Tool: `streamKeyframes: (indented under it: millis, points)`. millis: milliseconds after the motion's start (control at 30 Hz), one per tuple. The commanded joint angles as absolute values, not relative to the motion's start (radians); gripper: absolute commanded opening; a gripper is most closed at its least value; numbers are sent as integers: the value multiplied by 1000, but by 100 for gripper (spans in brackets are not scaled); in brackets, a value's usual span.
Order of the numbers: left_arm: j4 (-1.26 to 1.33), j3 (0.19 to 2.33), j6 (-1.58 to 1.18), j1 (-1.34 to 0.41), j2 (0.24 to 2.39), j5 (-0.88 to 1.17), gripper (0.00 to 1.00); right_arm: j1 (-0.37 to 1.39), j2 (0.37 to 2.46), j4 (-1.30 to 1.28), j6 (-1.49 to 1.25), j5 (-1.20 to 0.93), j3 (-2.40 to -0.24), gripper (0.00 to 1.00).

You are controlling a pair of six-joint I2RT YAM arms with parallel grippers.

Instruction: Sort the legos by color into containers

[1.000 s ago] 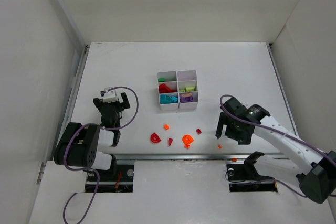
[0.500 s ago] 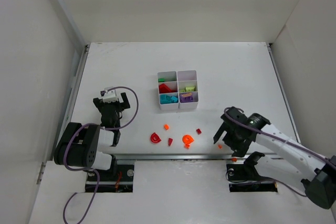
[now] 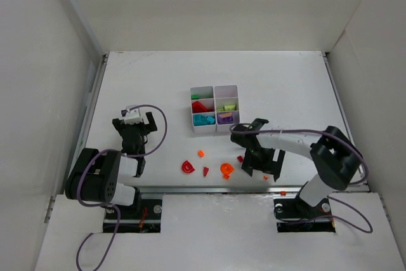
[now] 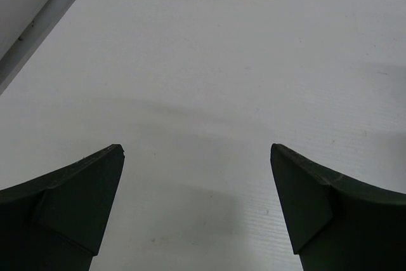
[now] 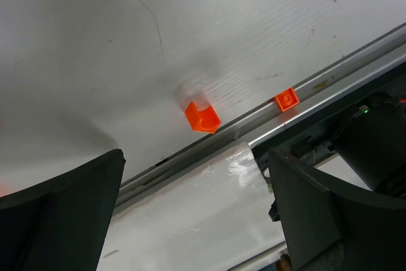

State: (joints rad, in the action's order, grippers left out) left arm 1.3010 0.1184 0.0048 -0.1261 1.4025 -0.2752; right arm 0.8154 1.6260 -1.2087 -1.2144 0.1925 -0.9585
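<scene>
Right claw (image 5: 195,157) wide open and empty, low over the near table (image 3: 285,80) edge. An orange brick (image 5: 202,117) lies just ahead, beside the rail (image 5: 330,71), and a second orange brick (image 5: 287,98) sits on the rail. I'd centre on the first, then descend. Left claw (image 4: 196,157) open, idle. Organiser (image 3: 215,109) stands farther back.

Holds the left arm (image 3: 95,179) folded over its base at the near left corner, wrist lifted, left gripper (image 4: 196,150) pointing away across the desk. Shows both its dark fingers spread wide, empty. Sends the right arm (image 3: 298,138) up from its base to a bent elbow, then leftward in a long reach. Turns the wrist back toward the near edge, tilting the right gripper (image 5: 195,153) low over the desk, fingers fully apart, gripping nothing.
</scene>
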Motion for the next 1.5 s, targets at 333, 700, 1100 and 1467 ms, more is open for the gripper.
streamKeyframes:
  millis: [333,700,1100,1467]
  points:
    - [1551,143,-11,-114,1384,-264,100,827,1139,-1198,-1186,227,-847,100]
    - [1551,143,-11,-114,1384,-264,100,827,1071,-1180,-1152,218,-825,95]
    - [1551,143,-11,-114,1384,-264,100,827,1071,-1161,-1103,230,-834,95]
    - [1551,143,-11,-114,1384,-264,100,827,1072,-1152,-1063,230,-825,91]
